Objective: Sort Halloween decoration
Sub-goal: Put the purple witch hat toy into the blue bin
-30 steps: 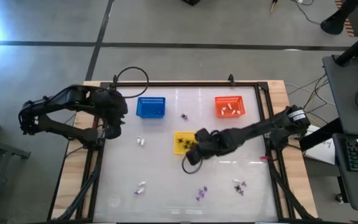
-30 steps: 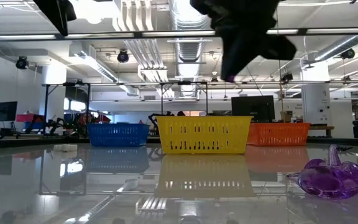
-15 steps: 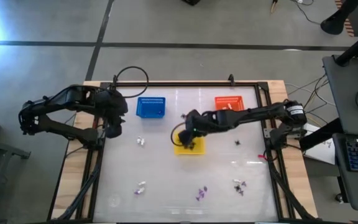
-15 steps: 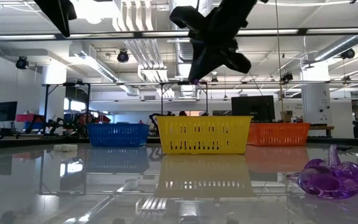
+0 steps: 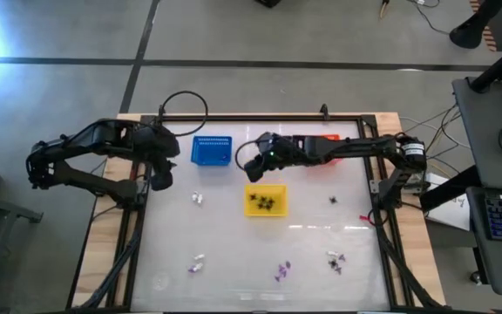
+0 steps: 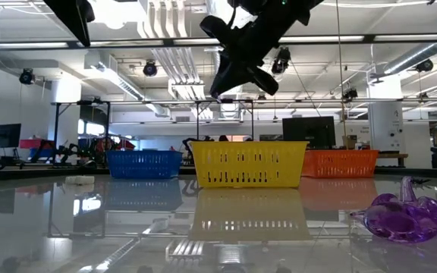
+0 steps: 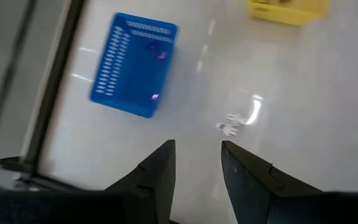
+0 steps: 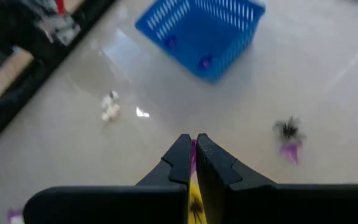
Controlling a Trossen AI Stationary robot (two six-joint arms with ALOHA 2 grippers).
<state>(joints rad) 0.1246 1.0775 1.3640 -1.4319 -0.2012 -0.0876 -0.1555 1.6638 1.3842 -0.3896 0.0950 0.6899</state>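
A sliver of purple trinket (image 8: pixel 192 151) sits pinched between the right gripper's (image 8: pixel 192 144) fingers, jaws pressed together on it, up in the air just off the blue basket's (image 5: pixel 211 150) three o'clock side. Two purple pieces already lie in that basket, so my read is this one belongs there too. On the counter (image 5: pixel 321 228) below, a black-and-purple piece (image 5: pixel 258 163) lies loose between the blue basket and the yellow basket (image 5: pixel 265 200), which holds black spiders. White pieces (image 5: pixel 198 199) rest at the blue basket's six o'clock, more purple and mixed ones (image 5: pixel 282 271) down toward the near edge, and the orange basket (image 5: pixel 330 139) hides mostly under the right arm. To do this well: carry on toward nine o'clock until centred over the blue basket, drop low inside its walls, then release, because a piece this light will bounce. The left gripper (image 7: pixel 194 163) waits at the blue basket's nine o'clock, jaws parted, empty.
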